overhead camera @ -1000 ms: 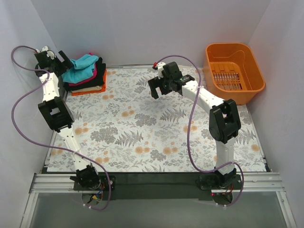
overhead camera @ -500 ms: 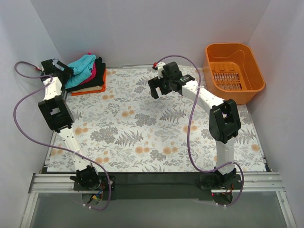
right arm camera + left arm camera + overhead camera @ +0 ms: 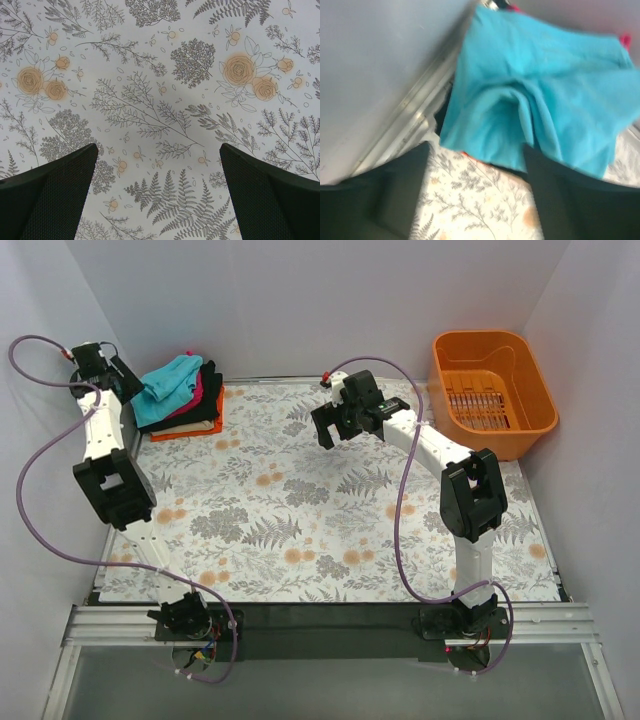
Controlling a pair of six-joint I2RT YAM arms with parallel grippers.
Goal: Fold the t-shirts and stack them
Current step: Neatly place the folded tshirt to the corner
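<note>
The teal shirt (image 3: pixel 168 382) lies on top of the stack (image 3: pixel 185 405) in the far left corner of the table (image 3: pixel 300 530), over the pink shirt (image 3: pixel 201 390), the black shirt (image 3: pixel 205 412) and the orange shirt (image 3: pixel 185 430) at the bottom. It is folded but lumpy, with a ridge through its middle and one edge hanging over the side nearest the left wall.

A second ago the left gripper (image 3: pixel 118 377) was right against that shirt. It has since drawn back toward the wall and now hangs just beside the stack, not touching it. Its wrist view is blurred, but the fingers (image 3: pixel 402 195) seem spread wide, with only the table and the shirt's edge between them, so the shirt looks released.

I take this to mean the teal shirt has been placed and the stacking is close to done, apart from perhaps some tidying of the loose edge.

The right gripper (image 3: pixel 330 428) has not moved. It hovers over the middle of the table, well apart from the stack, with its jaws wide open and empty. The orange basket (image 3: pixel 440 352) sits at the far right.
</note>
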